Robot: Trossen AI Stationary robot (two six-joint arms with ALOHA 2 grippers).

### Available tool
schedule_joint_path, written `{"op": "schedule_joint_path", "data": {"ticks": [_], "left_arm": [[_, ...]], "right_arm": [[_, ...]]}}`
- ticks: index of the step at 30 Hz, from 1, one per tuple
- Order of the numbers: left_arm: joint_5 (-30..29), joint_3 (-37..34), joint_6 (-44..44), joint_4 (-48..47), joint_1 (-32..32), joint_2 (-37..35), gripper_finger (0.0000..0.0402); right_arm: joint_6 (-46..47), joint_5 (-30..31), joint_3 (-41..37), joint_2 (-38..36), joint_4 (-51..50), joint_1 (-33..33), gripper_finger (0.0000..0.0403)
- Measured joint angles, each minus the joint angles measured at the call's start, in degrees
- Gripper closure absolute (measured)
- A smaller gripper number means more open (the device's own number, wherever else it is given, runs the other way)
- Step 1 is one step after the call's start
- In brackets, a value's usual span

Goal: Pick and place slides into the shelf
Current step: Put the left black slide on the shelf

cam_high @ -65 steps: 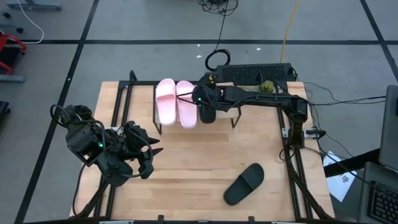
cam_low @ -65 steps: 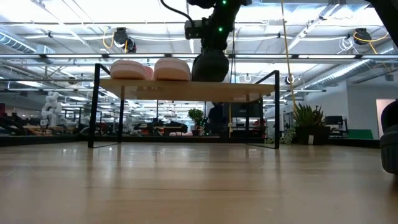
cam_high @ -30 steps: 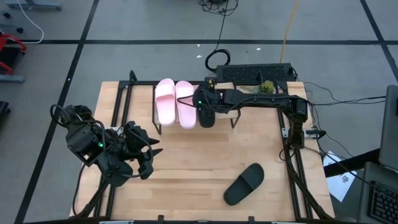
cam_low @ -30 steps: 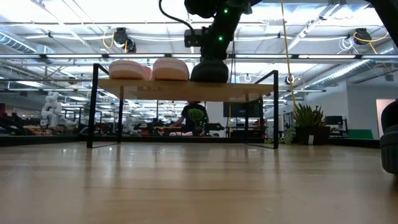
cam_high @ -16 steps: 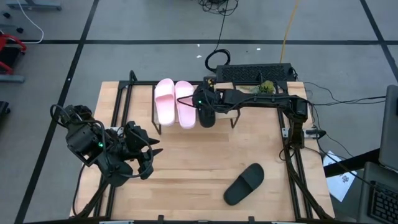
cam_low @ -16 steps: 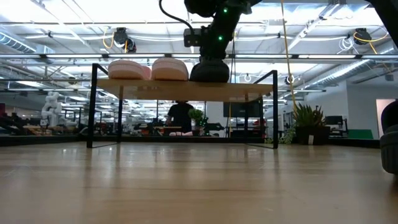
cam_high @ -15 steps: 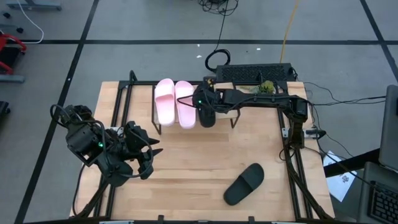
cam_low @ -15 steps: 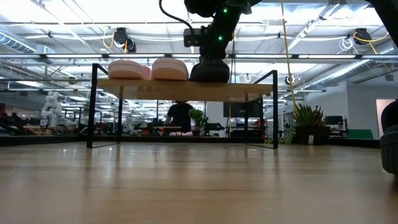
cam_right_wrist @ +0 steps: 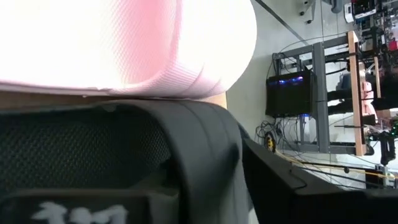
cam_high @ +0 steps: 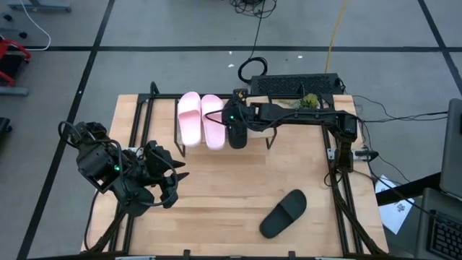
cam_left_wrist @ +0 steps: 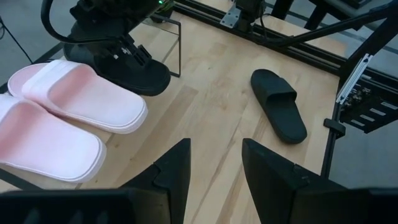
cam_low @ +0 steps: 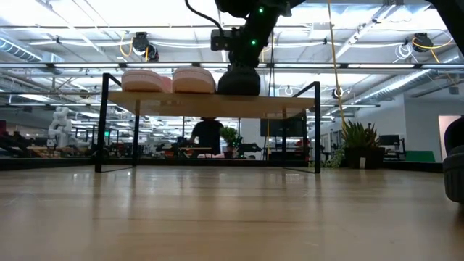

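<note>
Two pink slides [cam_high: 189,119] [cam_high: 212,120] lie side by side on the shelf [cam_low: 283,104] at the table's far side. A black slide [cam_high: 237,133] lies beside them on the board. My right gripper [cam_high: 232,115] hangs over this slide, open, with the strap [cam_right_wrist: 205,155] between its fingers. The second black slide [cam_high: 284,214] lies sole-down on the table, near right. My left gripper [cam_high: 173,189] waits open at the near left, with nothing between its fingers [cam_left_wrist: 214,168]. My right gripper has lowered the black slide onto the board, one finger [cam_right_wrist: 292,186] on either side of the strap. Whether either finger touches the strap, I cannot tell. The slide rests flat on the shelf board, next to a pink slide [cam_right_wrist: 124,43].
A dark box with cables [cam_high: 296,84] stands beyond the shelf at the far edge. The shelf's thin black legs [cam_low: 316,127] stand on the tabletop. Bare wood lies between the shelf and the loose black slide [cam_left_wrist: 280,106]. A person moves in the room behind.
My right gripper has gone a little toward the table's left edge. The shelf, with all three slides on it, has slid the same way by a small amount. The black slide has come down flat on the board.
</note>
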Motion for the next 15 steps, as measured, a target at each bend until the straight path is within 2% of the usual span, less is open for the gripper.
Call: {"op": "schedule_joint_path", "data": {"ticks": [6, 15], "left_arm": [[-0.12, 0.00, 1.08, 0.00, 0.00, 0.00, 0.0257], [-0.35, 0.00, 1.77, 0.00, 0.04, 0.00, 0.0257]], "right_arm": [[0.20, 0.05, 0.00, 0.00, -0.09, 0.20, 0.0264], [0.05, 0.15, 0.02, -0.02, -0.50, 0.83, 0.0263]]}}
